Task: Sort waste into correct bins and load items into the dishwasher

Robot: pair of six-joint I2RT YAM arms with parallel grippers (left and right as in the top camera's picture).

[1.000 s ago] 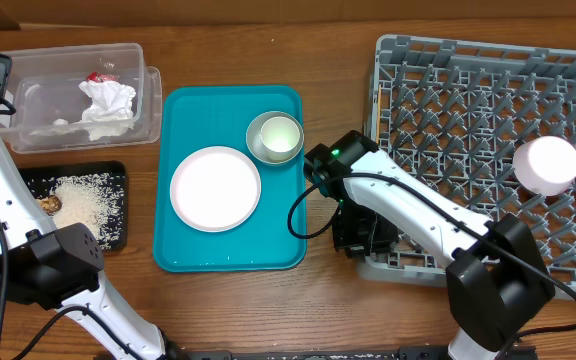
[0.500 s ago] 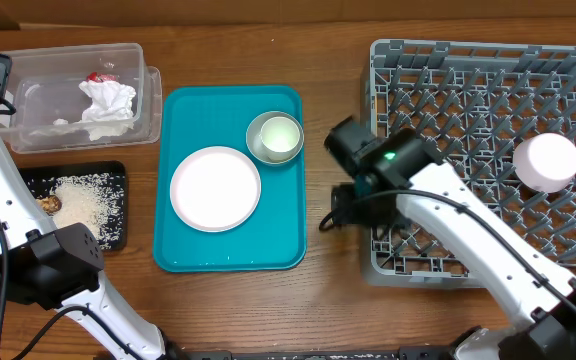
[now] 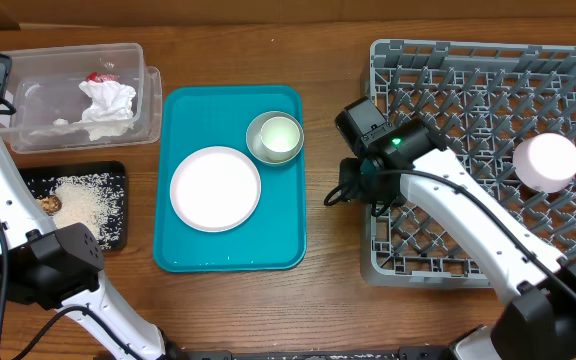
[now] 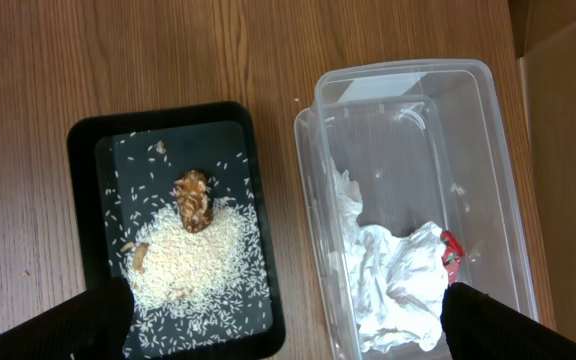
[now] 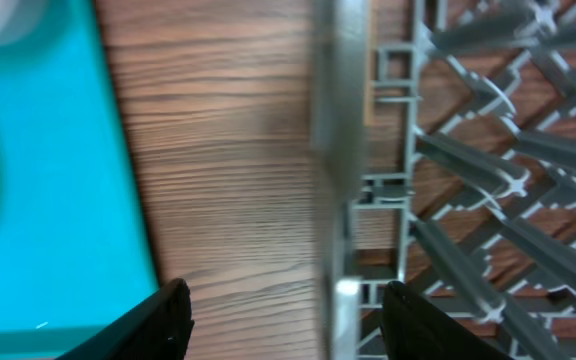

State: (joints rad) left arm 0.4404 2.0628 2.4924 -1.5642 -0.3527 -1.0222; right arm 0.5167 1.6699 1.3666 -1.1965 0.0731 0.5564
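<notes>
Both grippers are open, holding nothing: right gripper (image 5: 288, 322) over the dish rack's (image 5: 340, 120) rim, left gripper (image 4: 303, 325) spread wide above black tray (image 4: 133, 160) and clear tub (image 4: 408, 110).

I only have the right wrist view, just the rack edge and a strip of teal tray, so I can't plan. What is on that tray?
Observer: A large white plate and a metal bowl sit on it.
Operator: Anything in the rack?
Observer: One round white dish, near its right side.
Operator: Where is the left gripper?
Observer: Open, above the black tray of rice and the clear tub.
</notes>
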